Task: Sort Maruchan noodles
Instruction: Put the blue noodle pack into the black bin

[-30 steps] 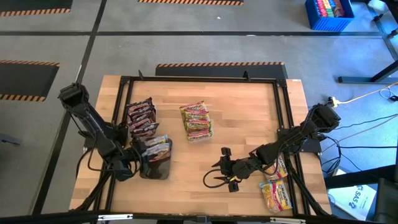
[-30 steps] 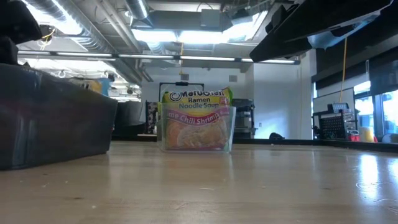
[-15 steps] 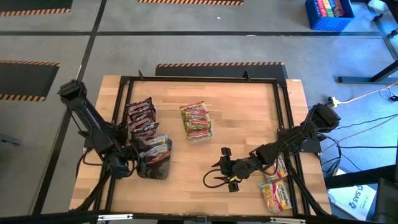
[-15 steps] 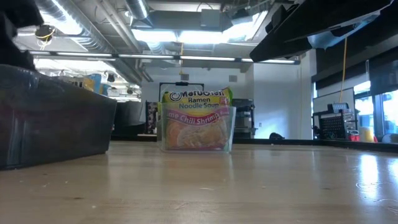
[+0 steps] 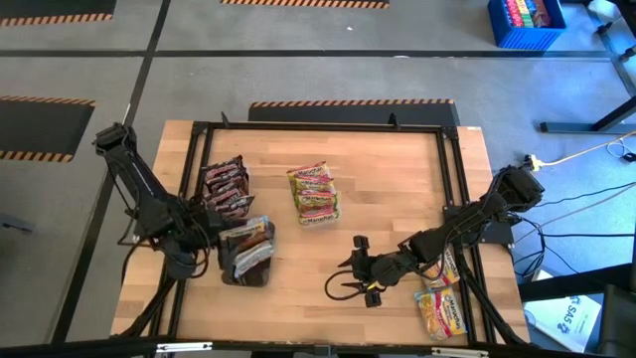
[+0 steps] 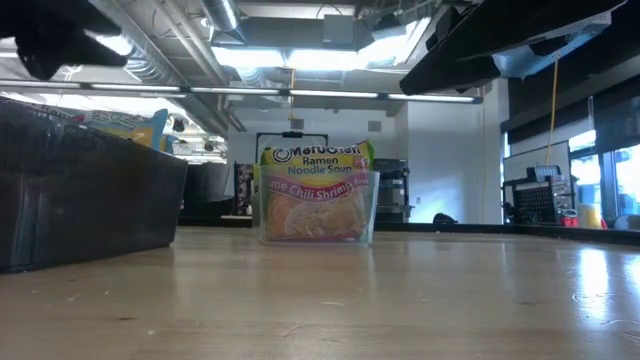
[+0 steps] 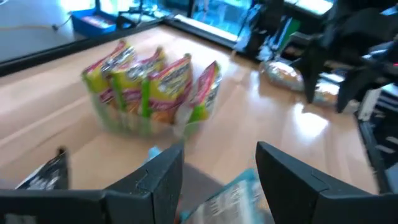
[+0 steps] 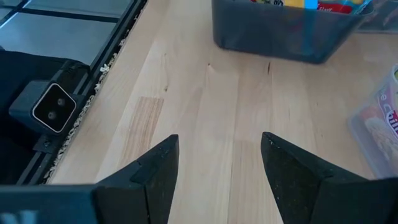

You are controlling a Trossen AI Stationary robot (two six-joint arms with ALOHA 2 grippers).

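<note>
1. Your left gripper [image 7: 217, 177] hangs over the near-left part of the surface with its two dark fingers [image 7: 155, 180] spread and nothing between them; just past them lies a pale silvery crinkly packet [image 7: 239, 196] with blue print, which looks to lie in the tray below.
2. That tray, a dark clear-plastic rectangular tray [image 5: 245, 261], holds pale silvery and maroon packets leaning on edge, so this bin looks part-filled.
3. Your right gripper [image 5: 360, 268] hangs near the middle front of the surface, fingers [image 8: 155, 177] parted and empty over bare wood.
4. Sorted so far, by my reading: a row of dark maroon-red packets [image 5: 226, 187] stands on edge at the left, and a clear plastic tray of yellow-green-and-pink packets [image 5: 314, 194] sits mid-surface, its packets upright and glossy.
5. Still to sort: a few loose yellow-orange packets [image 5: 441, 308] lie flat at the right edge, beside the right arm.
6. The pale wooden plank surface [image 5: 397, 179] is smooth and lightly grained; the packets are thin, crinkled film that will likely slip and buckle under a pinch.
</note>
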